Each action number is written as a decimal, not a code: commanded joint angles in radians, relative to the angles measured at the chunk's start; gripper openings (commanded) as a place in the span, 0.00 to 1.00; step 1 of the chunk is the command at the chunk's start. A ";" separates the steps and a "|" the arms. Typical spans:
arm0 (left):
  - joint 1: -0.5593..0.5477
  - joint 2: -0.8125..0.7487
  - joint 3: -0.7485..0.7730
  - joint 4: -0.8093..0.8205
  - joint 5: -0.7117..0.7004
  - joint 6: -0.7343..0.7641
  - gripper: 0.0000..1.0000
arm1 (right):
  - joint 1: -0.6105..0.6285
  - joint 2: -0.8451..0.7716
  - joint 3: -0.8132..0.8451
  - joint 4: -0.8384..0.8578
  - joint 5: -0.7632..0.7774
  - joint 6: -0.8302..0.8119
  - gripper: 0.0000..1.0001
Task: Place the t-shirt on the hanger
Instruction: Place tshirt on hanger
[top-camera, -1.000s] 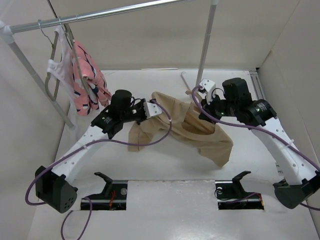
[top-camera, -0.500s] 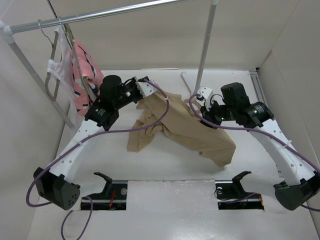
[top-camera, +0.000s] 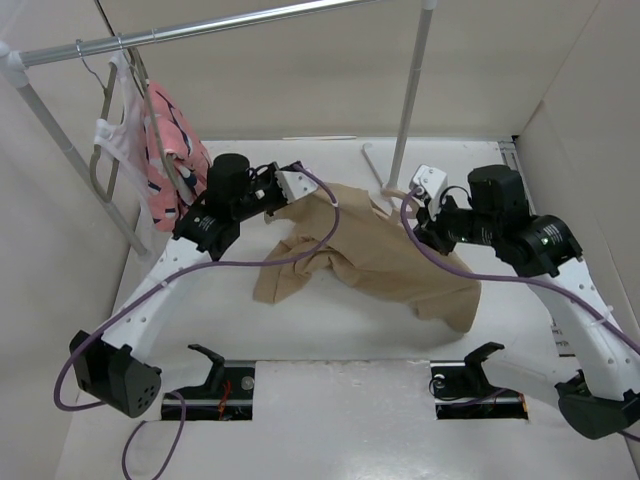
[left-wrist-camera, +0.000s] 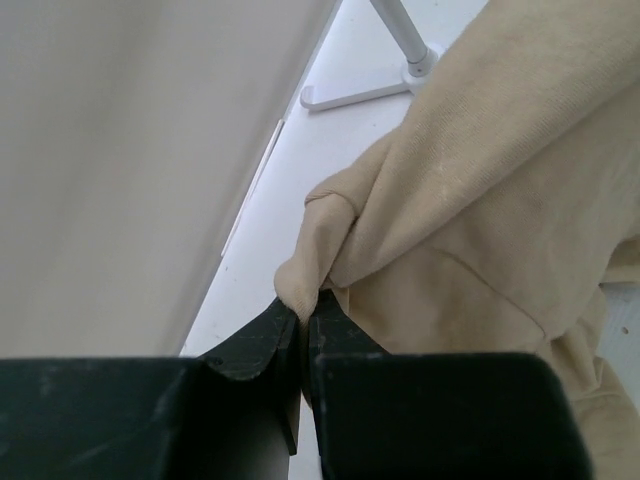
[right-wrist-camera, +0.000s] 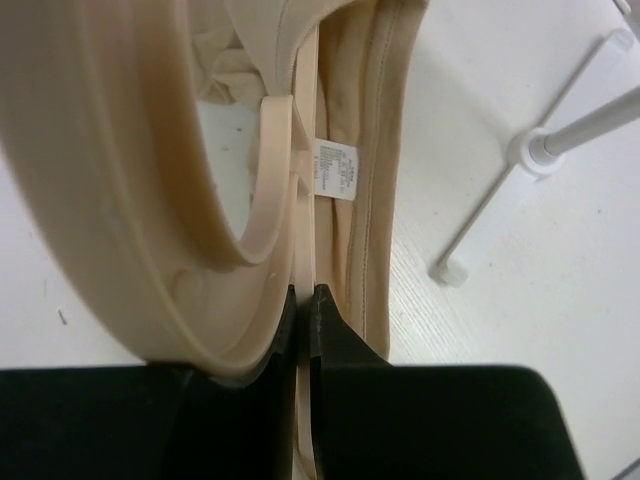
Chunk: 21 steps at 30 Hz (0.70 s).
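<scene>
Quick status from the remote seat. My left claw (left-wrist-camera: 303, 312) is pinched tight on a bunched fold of the shirt (left-wrist-camera: 480, 170). It looks like a sleeve or shoulder edge, but I can't say which. My right claw (right-wrist-camera: 303, 300) is clamped on the hanger (right-wrist-camera: 120, 190), on a thin rib of plastic. The label (right-wrist-camera: 336, 168) sits right beside that rib, so the collar is up against the hanger. On the top cam the shirt is strung between the 2 claws, and the rest sags down and lies rumpled on the table (top-camera: 330, 330).

My read on handling:
- The shirt is light, floppy cotton with 0 stiffness. It droops wherever it isn't held and folds over itself, so I'd guess the neck opening closes up easily.
- It isn't slippery, but a small pinch like mine could creep out under tension.
- The best hold is probably a seam, such as the collar rim or a shoulder, since a seam won't stretch as much.
- The hanger is the opposite: rigid, light, smooth plastic. It could swivel in the claw if the cloth drags on 1 end.
</scene>
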 joint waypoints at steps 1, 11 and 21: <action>0.007 -0.087 -0.023 0.065 -0.004 -0.031 0.00 | -0.031 0.021 0.060 0.002 0.069 -0.001 0.00; 0.007 -0.166 -0.076 0.116 0.053 -0.052 0.00 | -0.040 0.044 0.080 -0.011 0.067 -0.001 0.00; 0.007 -0.150 -0.106 0.060 0.080 -0.040 0.00 | -0.040 -0.019 0.101 0.023 0.027 -0.001 0.00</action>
